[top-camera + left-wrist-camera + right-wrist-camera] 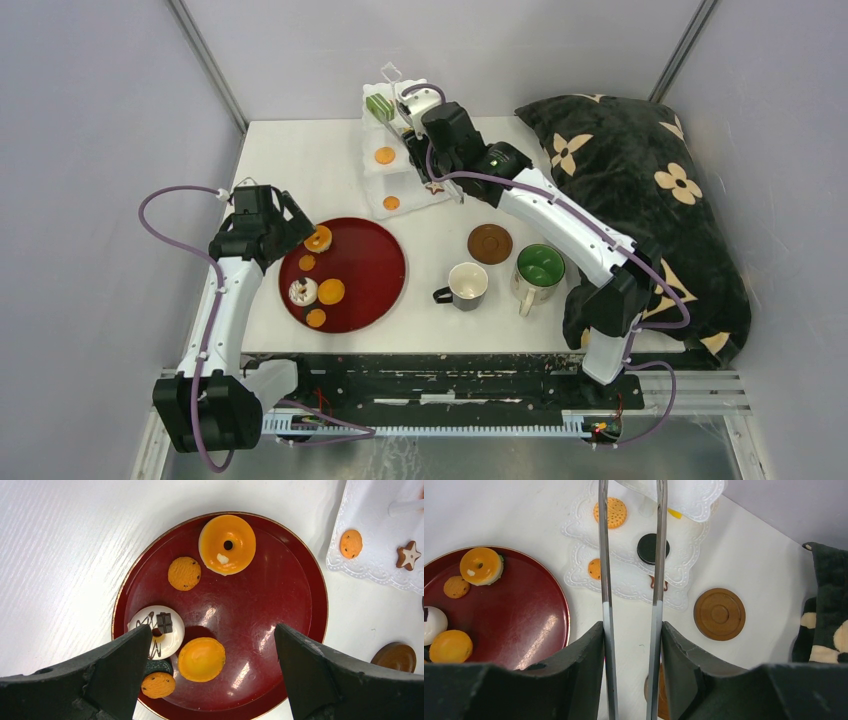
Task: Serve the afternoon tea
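The white three-tier stand (402,192) (624,587) holds orange cookies (385,155), a star cookie (434,187) (409,555), a green striped cake (379,106) and a black cookie (653,548). My right gripper (412,108) (631,627) hangs over the stand, shut on the metal tongs (605,580). The tongs' arms stand apart and their tips reach the upper tiers. My left gripper (290,215) (212,630) is open above the dark red tray (370,270) (280,590). On the tray lie an orange donut (227,544), a white donut (157,630), an orange disc (201,659) and small cookies (184,573).
A white mug (467,283) and a green-lined mug (540,268) stand near the front edge. A brown coaster (490,243) (719,614) lies behind them. A dark flowered pillow (640,180) fills the right side.
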Robot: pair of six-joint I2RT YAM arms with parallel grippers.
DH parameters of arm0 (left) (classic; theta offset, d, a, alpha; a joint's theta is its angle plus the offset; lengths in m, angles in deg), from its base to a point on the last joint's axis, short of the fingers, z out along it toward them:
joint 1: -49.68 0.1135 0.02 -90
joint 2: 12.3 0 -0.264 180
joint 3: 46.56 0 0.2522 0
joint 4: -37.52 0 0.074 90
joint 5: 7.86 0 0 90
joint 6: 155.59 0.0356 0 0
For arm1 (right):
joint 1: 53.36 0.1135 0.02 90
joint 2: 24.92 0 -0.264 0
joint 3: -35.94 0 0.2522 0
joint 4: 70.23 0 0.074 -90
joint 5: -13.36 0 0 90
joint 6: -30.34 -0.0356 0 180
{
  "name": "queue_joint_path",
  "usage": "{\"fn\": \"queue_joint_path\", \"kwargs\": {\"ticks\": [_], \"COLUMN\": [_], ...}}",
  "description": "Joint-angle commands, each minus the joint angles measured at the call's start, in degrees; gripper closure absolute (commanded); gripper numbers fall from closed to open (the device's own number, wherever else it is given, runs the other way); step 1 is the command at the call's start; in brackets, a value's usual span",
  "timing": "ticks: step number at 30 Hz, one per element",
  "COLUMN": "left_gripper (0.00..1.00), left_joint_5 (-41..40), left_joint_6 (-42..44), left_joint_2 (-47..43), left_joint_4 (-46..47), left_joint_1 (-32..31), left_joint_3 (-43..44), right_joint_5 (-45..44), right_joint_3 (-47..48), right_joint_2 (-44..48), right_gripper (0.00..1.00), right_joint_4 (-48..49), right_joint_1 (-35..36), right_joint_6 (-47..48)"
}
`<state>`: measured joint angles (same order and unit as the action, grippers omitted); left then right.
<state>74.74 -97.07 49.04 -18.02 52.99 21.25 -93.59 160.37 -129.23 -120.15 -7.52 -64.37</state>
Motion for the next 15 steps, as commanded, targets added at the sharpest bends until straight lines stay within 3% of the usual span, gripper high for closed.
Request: {"fn": "queue_joint_path", "kwargs": {"ticks": [1, 7, 15], "left_gripper": [0.01, 0.01, 0.01], "left_joint_5": [-0.8, -0.7, -1.7], "left_joint_6": [0.9, 0.7, 1.3], "left_joint_2": [-0.6, -0.6, 0.0], "left_joint_4": [1.3, 1.3, 0.5], "left_joint_1": [0.3, 0.3, 0.3], "left_joint_3": [1.5, 1.2, 3.1], "right_joint_5": [0.5, 3.9, 14.7], "right_joint_3": [0.9, -1.6, -15.4], "right_joint_2": [5.0, 11.1, 22.7], "right_gripper": [0.52, 0.53, 0.70], "right_joint_4": [4.7, 5.6, 4.2], "right_joint_1": [-0.2, -0.1, 2.2], "right_joint_6": [-0.8, -0.7, 3.3]}}
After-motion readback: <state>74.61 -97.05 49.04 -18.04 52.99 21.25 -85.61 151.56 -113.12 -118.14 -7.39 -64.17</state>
